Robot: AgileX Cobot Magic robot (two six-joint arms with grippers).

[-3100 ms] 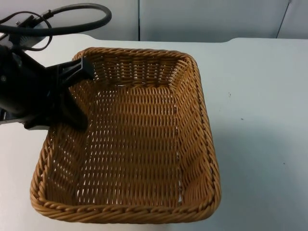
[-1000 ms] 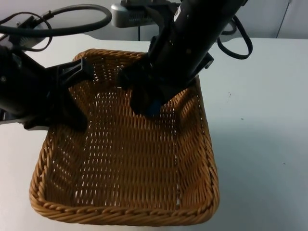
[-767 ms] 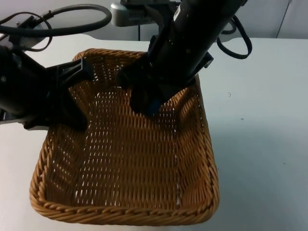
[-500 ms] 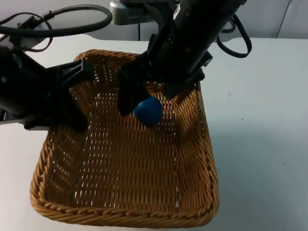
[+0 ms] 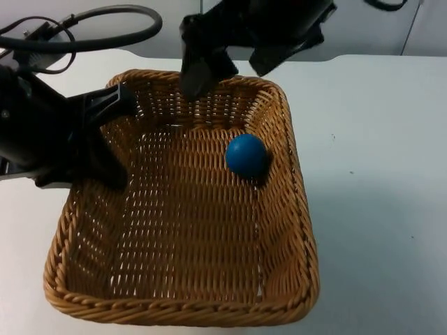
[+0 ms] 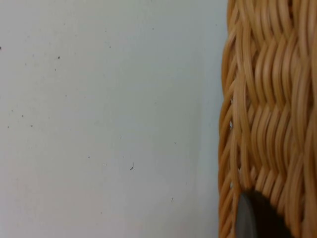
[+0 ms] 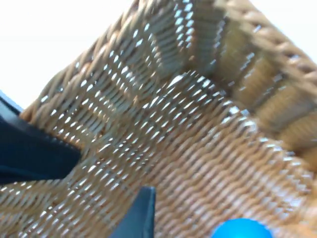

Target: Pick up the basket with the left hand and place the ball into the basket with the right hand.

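The placing step looks finished: the ball (image 5: pixel 246 155) lies free on the woven floor of the basket (image 5: pixel 279 230), close against the basket's right wall and nearer its far edge than its near one, with nothing touching it. The right gripper (image 5: pixel 234 59) hangs above the basket's far rim with its 2 fingers spread apart and empty — its wrist view looks down onto the weave, with the ball (image 7: pixel 241 229) below it. The left gripper (image 5: pixel 105 139) is clamped on the basket's left wall near its middle, 1 finger inside and 1 outside; its wrist view shows the outer wicker (image 6: pixel 267 99) hard against a fingertip (image 6: pixel 255 218) and the white table (image 6: pixel 99 99) beside it. By my reading, what remains is only for the right arm to clear the rim without brushing it, while the left keeps the basket level so the ball does not roll. The ball is a plain, smooth, matte blue sphere — small beside the basket. The basket is a shallow rectangular tray of honey-coloured wicker with a braided rim and an open weave.
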